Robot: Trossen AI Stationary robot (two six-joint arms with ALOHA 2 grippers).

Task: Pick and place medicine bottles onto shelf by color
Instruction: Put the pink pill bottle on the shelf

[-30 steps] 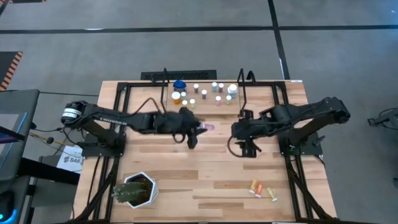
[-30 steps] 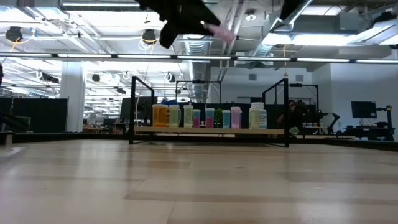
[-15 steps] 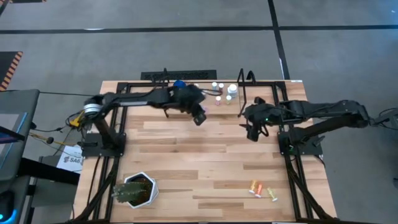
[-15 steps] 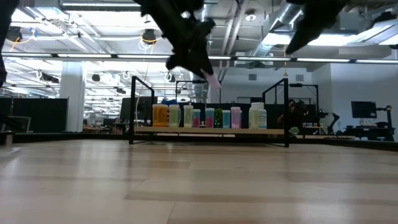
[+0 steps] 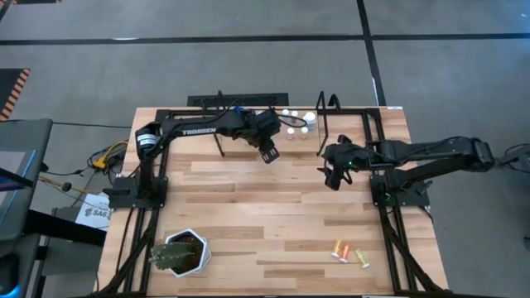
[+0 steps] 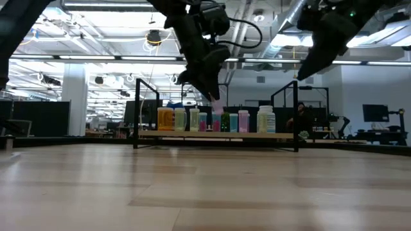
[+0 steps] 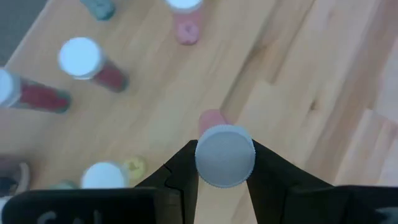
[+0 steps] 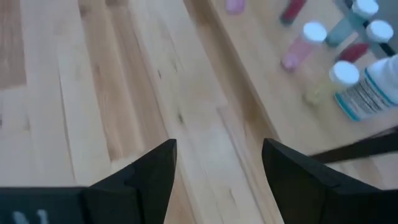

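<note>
My left gripper (image 5: 267, 153) is over the shelf (image 5: 248, 131) at the table's far edge. It is shut on a small pink medicine bottle (image 6: 216, 106) with a white cap (image 7: 225, 155). The shelf plank (image 6: 218, 135) carries a row of bottles (image 6: 204, 120) standing on their bases, with orange, yellow, pink and white bodies. More white-capped ones show in the left wrist view (image 7: 79, 57). My right gripper (image 5: 332, 176) hangs open and empty above the table, to the right of the shelf (image 8: 217, 162). My left gripper pinches the pink bottle at its white cap end (image 7: 202, 163) between its two fingers. The fingers come from above, pointing down. The bottle hangs about upright below them, cap up and pink body (image 7: 212, 118) down, clear above the shelf plank.
Two or three small bottles (image 5: 348, 252) lie on the table near its front right. A green spiky plant in a white pot (image 5: 178, 252) stands at the front left. Black rod uprights (image 6: 296, 106) frame the shelf ends. Bare wood lies between shelf and front edge.
My left gripper has carried the pink bottle from above the table's middle toward the far edge and down over the shelf. The bottle has turned from slanted to about upright. My right gripper has drawn back a little toward the table's right and far side.
</note>
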